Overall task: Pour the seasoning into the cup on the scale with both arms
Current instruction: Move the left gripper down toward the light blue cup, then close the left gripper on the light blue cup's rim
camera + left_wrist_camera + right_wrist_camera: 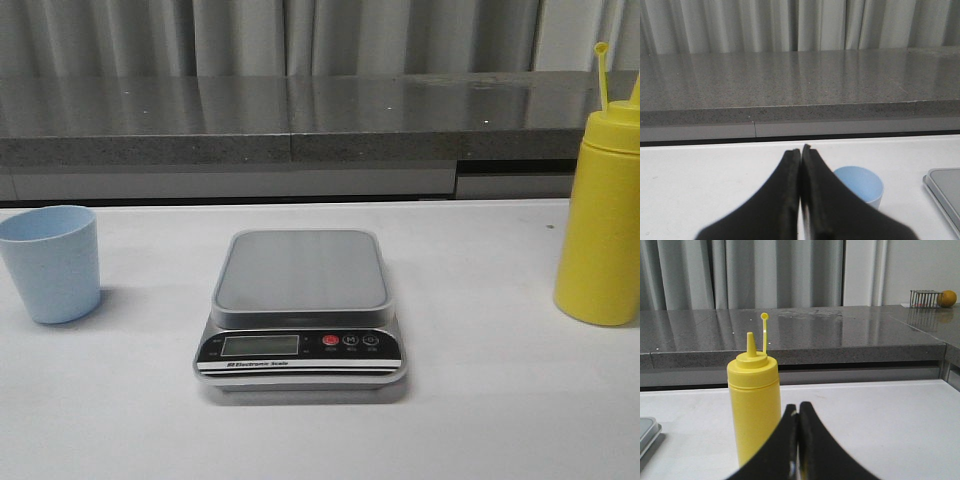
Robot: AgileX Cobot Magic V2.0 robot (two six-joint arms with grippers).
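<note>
The silver-grey scale (300, 268) lies in the middle of the white table with nothing on its platform. At the table's left edge stands the pale blue cup (50, 262), upright and apart from the scale. The yellow seasoning bottle (600, 220) stands upright at the far right, cap off on its strap. Neither gripper shows in the front view. My left gripper (801, 149) is shut with nothing in it, short of the cup (860, 184). My right gripper (798, 406) is shut and empty too, just short of the bottle (754, 405).
A grey stone counter (300, 120) and curtains run behind the table. A wire rack (925, 298) with an orange fruit (948, 298) sits far off on the counter in the right wrist view. A corner of the scale (945, 192) shows beside the cup.
</note>
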